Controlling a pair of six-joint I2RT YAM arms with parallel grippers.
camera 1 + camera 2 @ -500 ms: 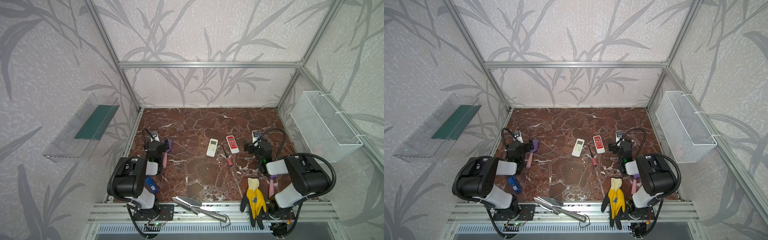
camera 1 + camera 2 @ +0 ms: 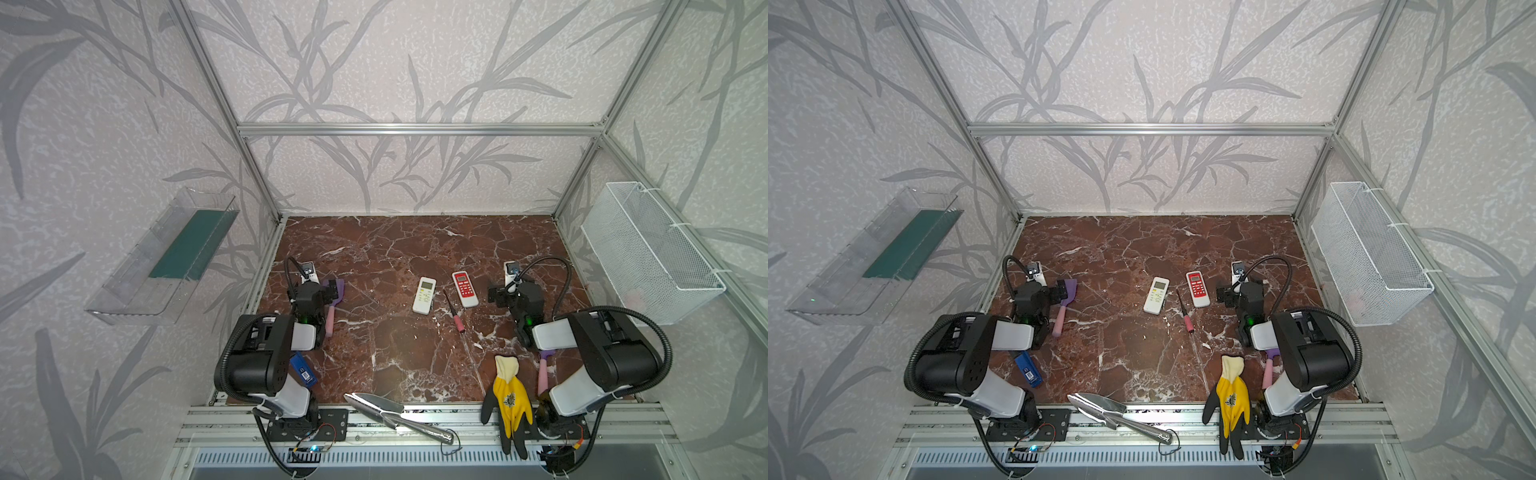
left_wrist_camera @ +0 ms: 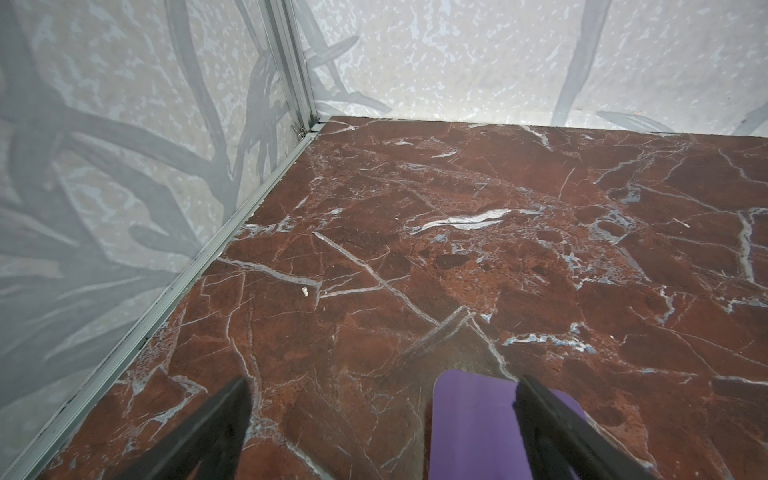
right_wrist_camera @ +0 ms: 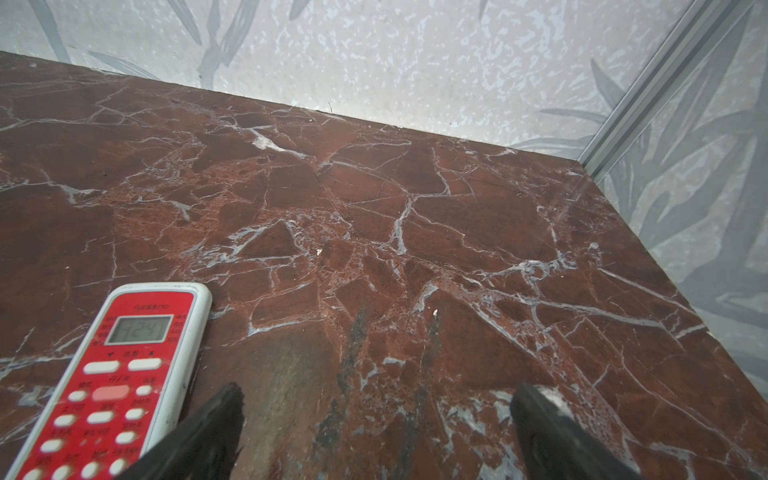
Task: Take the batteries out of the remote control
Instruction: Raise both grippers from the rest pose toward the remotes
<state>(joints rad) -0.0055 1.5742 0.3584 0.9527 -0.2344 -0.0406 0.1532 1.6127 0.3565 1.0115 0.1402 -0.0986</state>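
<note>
The right gripper (image 4: 380, 399) is spread wide and holds nothing, low over the marble tabletop (image 4: 415, 208), with the red remote (image 4: 124, 374) just beside 1 finger. The left gripper (image 3: 384, 384) is released too and empty, with the purple blade of a spatula (image 3: 473, 415) lying by 1 of its fingers. In both top views the red remote lies face up right of centre, the white remote (image 2: 424, 295) sits near the centre, and a screwdriver (image 2: 454, 316) lies between them. No batteries show. I judge they are inside the remotes, behind covers facing the tabletop. So the task looks to be at its very start. The next move calls for gripping a remote, turning it over and opening its cover. Count: 2 remotes, 1 screwdriver, 2 spatulas, 1 glove (image 2: 509, 395), 1 trowel (image 2: 380, 409), 0 batteries in sight.
</note>
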